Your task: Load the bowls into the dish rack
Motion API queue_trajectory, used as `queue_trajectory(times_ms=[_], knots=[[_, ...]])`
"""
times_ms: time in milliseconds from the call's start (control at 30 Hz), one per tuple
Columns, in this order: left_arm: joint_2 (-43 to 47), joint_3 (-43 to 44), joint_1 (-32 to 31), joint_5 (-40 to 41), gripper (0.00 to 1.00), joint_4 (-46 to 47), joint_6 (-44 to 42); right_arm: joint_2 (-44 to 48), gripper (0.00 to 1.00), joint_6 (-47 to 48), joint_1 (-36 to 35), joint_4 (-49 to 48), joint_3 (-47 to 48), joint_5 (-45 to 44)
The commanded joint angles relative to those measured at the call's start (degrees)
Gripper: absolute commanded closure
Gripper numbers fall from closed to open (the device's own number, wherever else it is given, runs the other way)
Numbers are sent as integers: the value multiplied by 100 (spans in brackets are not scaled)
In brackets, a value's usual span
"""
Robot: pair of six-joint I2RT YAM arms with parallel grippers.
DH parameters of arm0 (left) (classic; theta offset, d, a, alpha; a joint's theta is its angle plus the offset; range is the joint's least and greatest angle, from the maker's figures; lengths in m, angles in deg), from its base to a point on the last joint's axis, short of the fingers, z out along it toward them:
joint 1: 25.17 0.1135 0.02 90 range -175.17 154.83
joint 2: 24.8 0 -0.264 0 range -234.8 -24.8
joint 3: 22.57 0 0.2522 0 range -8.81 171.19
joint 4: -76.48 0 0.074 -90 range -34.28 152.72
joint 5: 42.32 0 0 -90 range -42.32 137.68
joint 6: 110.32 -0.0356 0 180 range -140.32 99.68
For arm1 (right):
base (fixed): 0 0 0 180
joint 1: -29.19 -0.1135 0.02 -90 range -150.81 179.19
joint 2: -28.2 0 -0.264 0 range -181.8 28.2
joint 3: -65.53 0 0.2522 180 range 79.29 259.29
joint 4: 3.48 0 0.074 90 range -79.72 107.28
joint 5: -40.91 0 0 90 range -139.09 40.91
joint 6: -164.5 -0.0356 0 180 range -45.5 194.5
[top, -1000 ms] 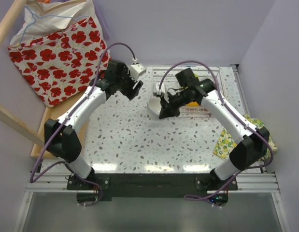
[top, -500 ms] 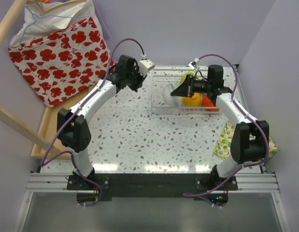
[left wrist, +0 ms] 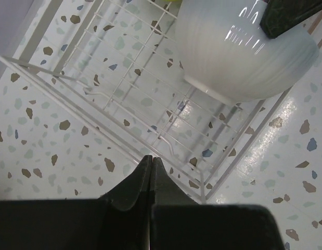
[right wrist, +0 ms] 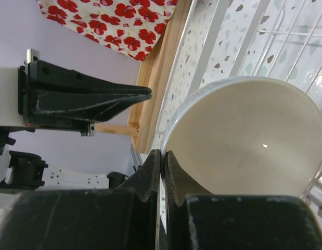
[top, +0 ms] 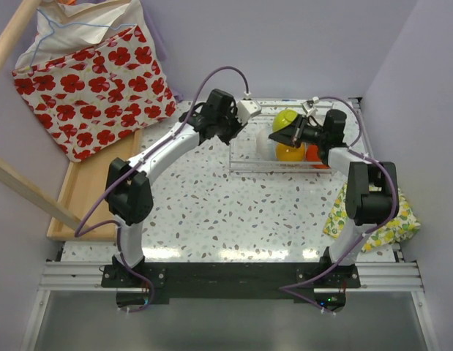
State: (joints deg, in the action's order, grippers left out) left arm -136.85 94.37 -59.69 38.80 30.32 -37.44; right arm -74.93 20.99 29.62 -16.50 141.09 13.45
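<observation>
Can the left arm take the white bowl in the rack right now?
Probably not yet. The left gripper is shut, hovering over the edge of the dish rack, with nothing between it and the white bowl, but the right gripper is shut on that bowl's rim.

Left tool [left wrist: 152, 162] hangs over the rack's [left wrist: 124, 99] near corner, its black fingers pressed together with nothing between them. The rack is white wire and sits on the speckled counter [left wrist: 46, 151], crossing the view diagonally. A white bowl [left wrist: 244, 52] sits inside the rack, tipped, with its foot ring on the wires. A black part [left wrist: 291, 15] overlaps the bowl's upper edge. The rack's floor beside the bowl is bare wire.
</observation>
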Motion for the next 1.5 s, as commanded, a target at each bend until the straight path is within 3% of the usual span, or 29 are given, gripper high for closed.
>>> queue_trajectory(times_ms=[0, 433, 833, 1167, 1333, 1467], knots=[[-115, 291, -151, 229, 100, 50, -230, -145, 100, -1168, -51, -1758, -89, 153], [-414, 387, -265, 291, 100, 59, -414, -770, 100, -1294, -60, -1901, 51, 82], [-1037, 818, -397, -87, 100, 41, -353, -620, 97, 605, 212, 550, 517, 223], [-1486, 1275, -459, -342, 100, 164, -160, -585, 91, 1194, 353, 1316, 614, 179], [-1749, 1600, -476, -456, 100, 243, -11, -489, 84, 1800, 493, 2175, 824, 135], [-1934, 1881, -529, -658, 100, 252, 121, -340, 72, 2380, 748, 3107, 1114, 21]])
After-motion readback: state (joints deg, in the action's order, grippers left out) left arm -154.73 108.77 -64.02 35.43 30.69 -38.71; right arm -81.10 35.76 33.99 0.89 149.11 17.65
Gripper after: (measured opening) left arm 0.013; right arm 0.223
